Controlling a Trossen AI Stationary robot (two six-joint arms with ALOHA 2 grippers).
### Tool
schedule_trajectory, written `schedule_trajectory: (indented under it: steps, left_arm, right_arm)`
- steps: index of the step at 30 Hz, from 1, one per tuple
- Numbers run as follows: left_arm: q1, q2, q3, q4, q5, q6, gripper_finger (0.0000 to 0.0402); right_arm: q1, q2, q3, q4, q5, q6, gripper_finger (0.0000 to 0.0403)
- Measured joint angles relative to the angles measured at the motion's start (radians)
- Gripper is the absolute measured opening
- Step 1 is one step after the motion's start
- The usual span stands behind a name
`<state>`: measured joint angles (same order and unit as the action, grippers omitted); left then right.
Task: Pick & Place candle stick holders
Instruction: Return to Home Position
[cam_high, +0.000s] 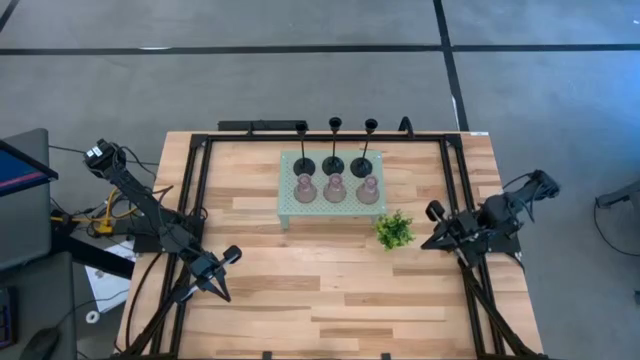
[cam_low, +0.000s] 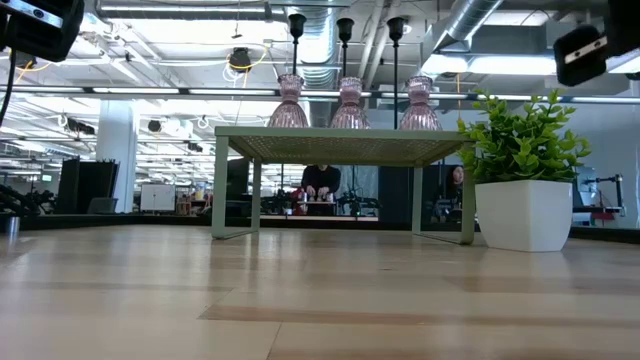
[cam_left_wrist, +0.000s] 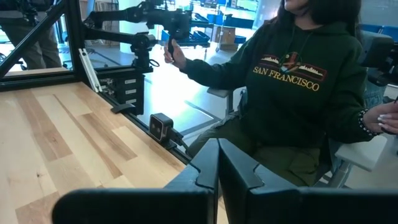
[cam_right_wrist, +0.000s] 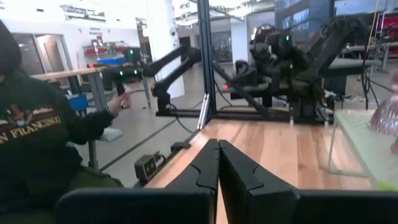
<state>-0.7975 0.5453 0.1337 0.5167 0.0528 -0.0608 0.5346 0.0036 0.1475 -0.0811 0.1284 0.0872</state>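
High view: candle holders (cam_high: 334, 188) fill the shelf (cam_high: 330, 208) at centre, so left gripper (cam_high: 217, 286) and right gripper (cam_high: 434, 241) sit aside, jaws together.

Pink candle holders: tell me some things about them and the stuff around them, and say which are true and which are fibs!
1. Three pink candle holders stand in a row on the green shelf. True.
2. The black ones lie flat on the table. False: the three black candle holders stand upright on the shelf, behind the pink ones.
3. The plant sits on the shelf. False: the plant stands on the table, beside the shelf.
4. The left gripper and right gripper are both shut, holding nothing. True.
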Motion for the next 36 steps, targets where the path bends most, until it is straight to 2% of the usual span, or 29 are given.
schedule_trajectory:
  steps: [11,21,30,36]
  left_arm:
    - [0.000,0.000,0.000,0.000,0.000,0.000,0.0007]
    - [0.000,0.000,0.000,0.000,0.000,0.000,0.0007]
    - [0.000,0.000,0.001,0.000,0.000,0.000,0.0007]
    - [0.000,0.000,0.001,0.000,0.000,-0.001,0.0007]
  right_arm:
    - [0.001,0.000,-0.107,0.027,-0.003,0.008,0.0000]
    - [0.003,0.003,-0.114,0.025,-0.133,-0.043,0.0000]
    - [-0.003,0.003,-0.114,0.025,-0.131,-0.088,0.0000]
    - [-0.072,0.026,-0.114,0.024,-0.129,-0.163,0.0000]
